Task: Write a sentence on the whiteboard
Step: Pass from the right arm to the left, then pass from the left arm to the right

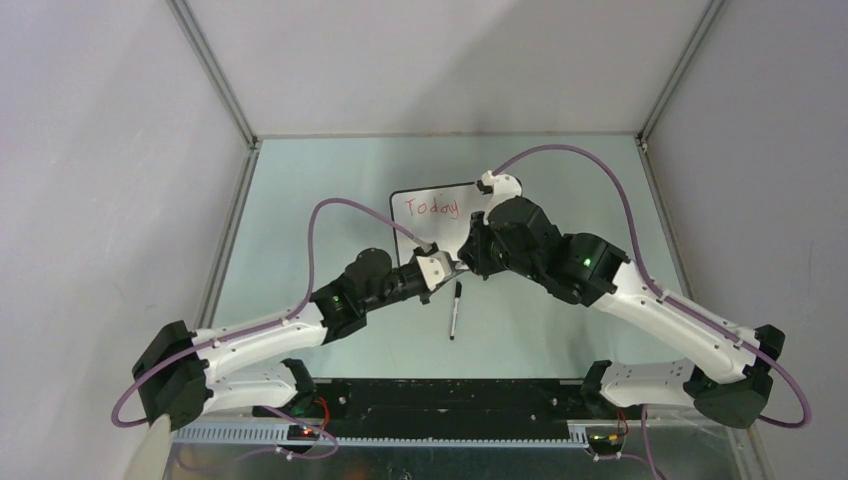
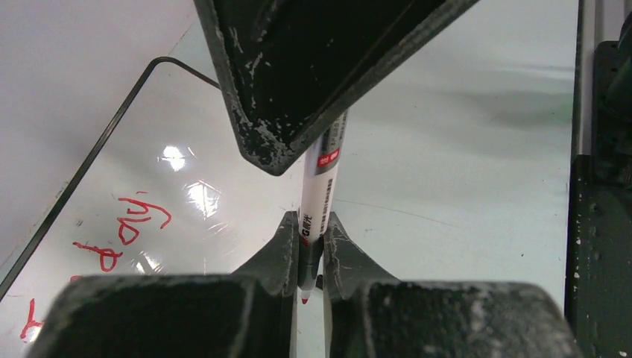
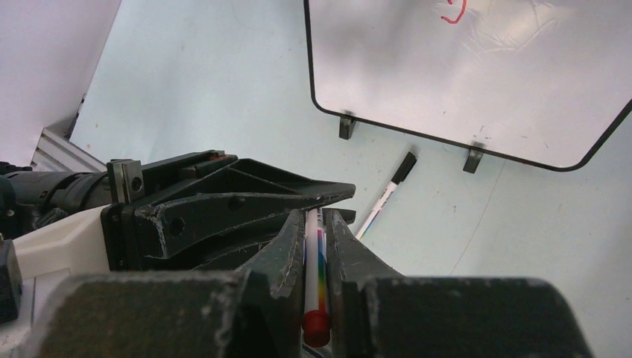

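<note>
Whiteboard (image 1: 420, 232) sits mid-table just beyond where our arms meet, the sentence (image 1: 432, 207) reading only "Today" along its top, with bare face below. We have the red marker (image 2: 322, 183) pinched by both left gripper (image 2: 309, 231) and right gripper (image 3: 315, 224), its length spanning them and its tip toward our left wrist.

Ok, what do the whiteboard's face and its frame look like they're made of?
The whiteboard: smooth glossy white face, likely coated steel or melamine; it mirrors bright light spots. The frame: thin, black, matte, rounded corners; plastic or painted metal, hard to tell. The feet: black, plastic-looking.
</note>
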Motion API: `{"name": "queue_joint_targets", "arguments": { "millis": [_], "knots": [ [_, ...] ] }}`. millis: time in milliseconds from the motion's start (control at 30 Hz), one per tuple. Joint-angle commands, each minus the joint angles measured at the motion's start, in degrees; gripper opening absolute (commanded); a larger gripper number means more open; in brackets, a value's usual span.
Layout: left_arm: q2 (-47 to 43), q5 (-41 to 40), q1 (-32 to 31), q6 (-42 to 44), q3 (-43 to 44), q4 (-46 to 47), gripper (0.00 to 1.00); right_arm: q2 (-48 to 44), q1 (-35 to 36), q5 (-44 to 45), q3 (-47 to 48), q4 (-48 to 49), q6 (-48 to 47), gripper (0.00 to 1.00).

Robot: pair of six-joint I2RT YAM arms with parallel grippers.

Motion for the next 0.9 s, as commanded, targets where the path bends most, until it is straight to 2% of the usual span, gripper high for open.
{"name": "queue_joint_targets", "arguments": {
  "millis": [0,167,233,267,333,467,567,700,800,867],
  "knots": [
    [-0.16,0.59,-0.23,-3.45,1.4,2.81,0.06,-0.87,0.3,2.03,0.86,5.77,0.41,0.0],
    [-0.97,-1.2,-0.34,-3.96,1.2,3.17,0.02,-1.01,0.35,2.5,0.83,5.48,0.54,0.0],
    [-0.6,-2.07,-0.31,-5.56,1.72,2.98,0.0,-1.12,0.3,2.51,0.13,6.04,0.62,0.16],
    [-0.22,-2.38,-0.35,-6.0,1.99,2.92,0.0,-1.55,0.34,2.46,-0.4,7.05,0.79,0.28],
    [0.3,-2.91,-0.32,-7.8,2.92,2.95,0.0,-2.73,0.34,2.17,-2.37,9.78,0.65,0.38],
    [1.03,-3.25,-0.31,-11.83,3.33,5.01,0.0,-6.63,0.29,2.37,-8.0,16.66,0.39,0.5],
    [1.33,-3.37,-0.31,-14.42,3.86,5.6,0.0,-9.97,0.29,3.27,-12.44,21.7,0.07,0.52],
    [1.38,-1.91,-0.31,-15.95,4.32,6.32,0.0,-12.8,0.3,3.13,-17.42,27.21,-0.99,0.44],
    [1.47,-1.6,-0.33,-16.2,4.48,6.3,0.0,-13.43,0.44,3.91,-20.04,29.49,-1.51,0.34],
    [1.46,-1.35,-0.32,-15.96,4.39,6.31,0.0,-13.49,0.41,4.43,-20.98,30.62,-1.96,0.32]
  ]
}}
